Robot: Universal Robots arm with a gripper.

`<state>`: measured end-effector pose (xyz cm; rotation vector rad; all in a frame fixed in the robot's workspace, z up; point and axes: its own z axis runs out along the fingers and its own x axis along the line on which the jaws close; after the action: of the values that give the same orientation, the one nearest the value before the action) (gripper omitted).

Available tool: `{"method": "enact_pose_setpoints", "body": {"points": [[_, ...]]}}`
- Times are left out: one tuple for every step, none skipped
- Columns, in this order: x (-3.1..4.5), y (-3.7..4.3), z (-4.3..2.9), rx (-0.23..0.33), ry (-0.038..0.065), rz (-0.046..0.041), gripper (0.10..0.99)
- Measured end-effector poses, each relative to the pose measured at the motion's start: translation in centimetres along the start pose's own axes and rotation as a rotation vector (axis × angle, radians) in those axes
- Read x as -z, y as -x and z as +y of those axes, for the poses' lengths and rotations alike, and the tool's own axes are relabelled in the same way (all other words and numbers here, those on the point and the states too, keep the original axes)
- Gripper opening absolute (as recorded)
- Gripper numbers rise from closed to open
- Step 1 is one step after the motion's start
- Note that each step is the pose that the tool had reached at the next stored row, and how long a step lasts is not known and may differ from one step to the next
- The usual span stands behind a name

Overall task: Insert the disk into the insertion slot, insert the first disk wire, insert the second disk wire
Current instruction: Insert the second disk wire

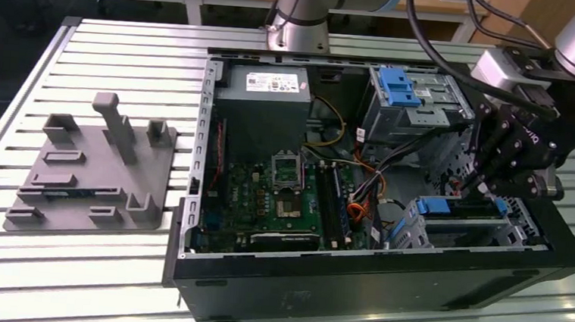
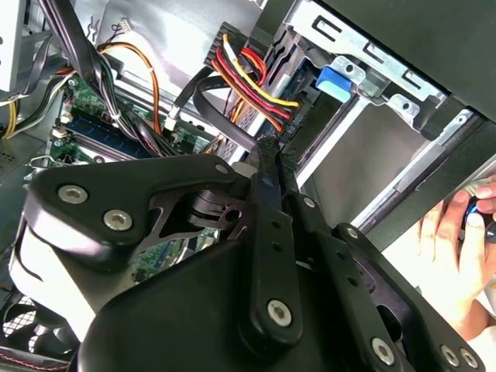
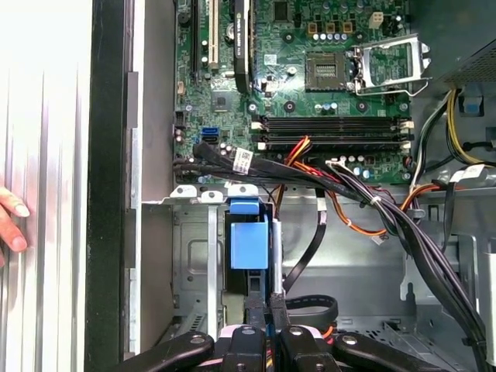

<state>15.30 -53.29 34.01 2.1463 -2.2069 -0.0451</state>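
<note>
The disk (image 1: 435, 207) sits inside the insertion slot (image 1: 485, 229), a small silver cage at the case's near corner on the exterior view's right. Its blue carrier end shows in both wrist views (image 3: 248, 242) (image 2: 338, 80). My gripper (image 1: 478, 191) hovers just over the cage's inner end. In both wrist views its fingers are pressed close together (image 3: 265, 306) (image 2: 267, 151) on the end of a black disk wire (image 2: 225, 116) that loops in from the board (image 3: 310, 248). A red, yellow and black wire bundle (image 2: 252, 74) hangs beside the disk's end.
The open computer case (image 1: 360, 287) lies on a slatted metal table (image 1: 123, 51). A taller grey bay with a blue latch (image 1: 402, 87) stands behind the cage. A grey fixture plate (image 1: 95, 170) lies on the exterior view's left. A person's hand (image 2: 453, 248) (image 3: 12, 225) rests outside the case wall.
</note>
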Motion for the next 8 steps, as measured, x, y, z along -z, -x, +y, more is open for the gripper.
{"method": "enact_pose_setpoints", "body": {"points": [[-0.06,-0.02,0.00,0.000,0.000,0.0000,0.149],[-0.09,-0.03,-0.01,0.000,0.000,-0.0001,0.149],[-0.13,-0.05,-0.01,0.000,0.000,-0.0001,0.149],[-0.14,-0.06,-0.01,0.000,0.000,0.0000,0.149],[-0.23,-0.07,-0.04,0.000,0.000,-0.0001,0.149],[-0.32,-0.07,-0.06,0.000,0.001,-0.0001,0.149],[-0.33,-0.07,-0.06,0.000,0.001,-0.0001,0.149],[-0.35,-0.07,-0.06,0.000,0.001,-0.0001,0.149]]}}
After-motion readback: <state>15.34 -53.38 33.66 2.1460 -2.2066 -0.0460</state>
